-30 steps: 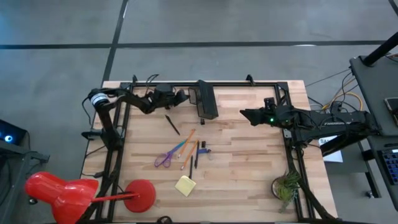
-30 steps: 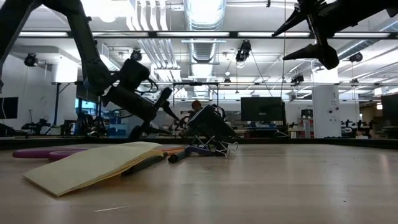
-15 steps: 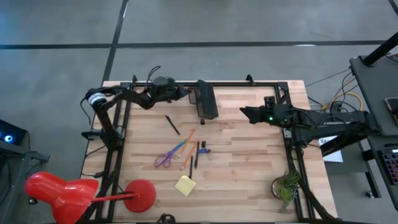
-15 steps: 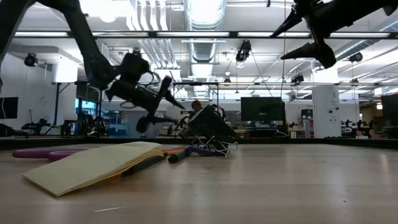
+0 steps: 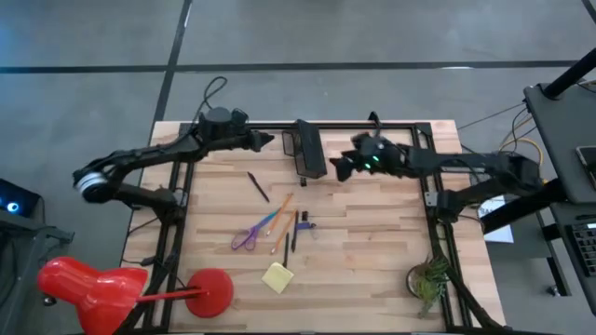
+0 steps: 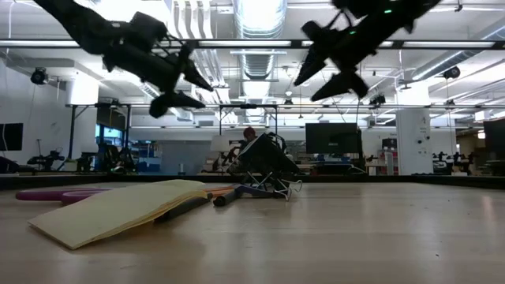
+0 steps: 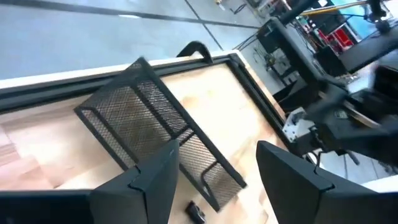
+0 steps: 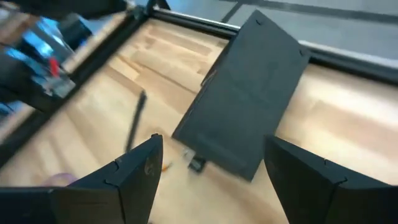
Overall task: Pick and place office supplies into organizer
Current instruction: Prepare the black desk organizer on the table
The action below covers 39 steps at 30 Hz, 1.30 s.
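Note:
The black mesh organizer (image 5: pixel 310 151) lies at the table's far edge; it also fills the left wrist view (image 7: pixel 155 124) and the right wrist view (image 8: pixel 249 93). My left gripper (image 5: pixel 267 140) hovers open just left of it, and my right gripper (image 5: pixel 339 167) hovers open just right of it. Both are high above the table in the low view: the left gripper (image 6: pixel 183 83) and the right gripper (image 6: pixel 322 72). A black pen (image 5: pixel 258 186), purple scissors (image 5: pixel 246 238), orange pencils (image 5: pixel 280 219), a dark clip (image 5: pixel 308 224) and a yellow sticky pad (image 5: pixel 277 277) lie mid-table.
A red lamp-like object (image 5: pixel 88 287) with its round base (image 5: pixel 210 290) stands at the near left corner. A green plant (image 5: pixel 428 279) is at the near right. A black frame (image 5: pixel 410 126) runs along the table's edges. Bare wood lies right of the supplies.
My left gripper has risen well above the table, staying left of the organizer. My right gripper has moved toward the table's left, close to the organizer's right side. Both have stayed open. The supplies and the organizer have not moved.

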Each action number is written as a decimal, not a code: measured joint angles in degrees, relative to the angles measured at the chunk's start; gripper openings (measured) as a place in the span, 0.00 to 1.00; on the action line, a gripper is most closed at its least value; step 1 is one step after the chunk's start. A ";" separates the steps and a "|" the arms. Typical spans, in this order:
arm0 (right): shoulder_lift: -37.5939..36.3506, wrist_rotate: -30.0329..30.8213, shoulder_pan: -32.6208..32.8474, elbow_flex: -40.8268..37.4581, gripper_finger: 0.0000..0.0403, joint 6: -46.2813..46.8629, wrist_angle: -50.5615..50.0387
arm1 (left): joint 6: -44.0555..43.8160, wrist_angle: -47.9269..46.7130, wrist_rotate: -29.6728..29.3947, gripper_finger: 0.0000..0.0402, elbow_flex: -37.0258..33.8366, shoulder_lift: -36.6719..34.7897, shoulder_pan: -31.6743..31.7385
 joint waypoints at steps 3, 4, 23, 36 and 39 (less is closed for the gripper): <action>7.12 -3.78 -3.17 7.93 0.65 -5.35 -4.69 | 0.04 -5.47 -1.74 0.50 -0.05 -4.79 -0.56; 9.68 -4.72 -3.88 10.77 0.65 -7.44 -6.63 | 0.02 -7.11 -1.81 0.50 -0.07 -6.09 -0.59; 33.05 -10.28 -4.55 39.18 0.55 -46.00 -23.40 | -0.39 -10.74 -3.46 0.50 -7.60 -19.44 -1.37; 39.60 -11.25 -4.65 42.83 0.54 -53.14 -22.25 | 0.05 -11.05 -4.96 0.50 -8.90 -18.75 -1.37; 39.60 -11.26 -5.50 43.33 0.51 -53.64 -22.30 | 0.11 -11.05 -4.96 0.50 -8.92 -18.21 -1.37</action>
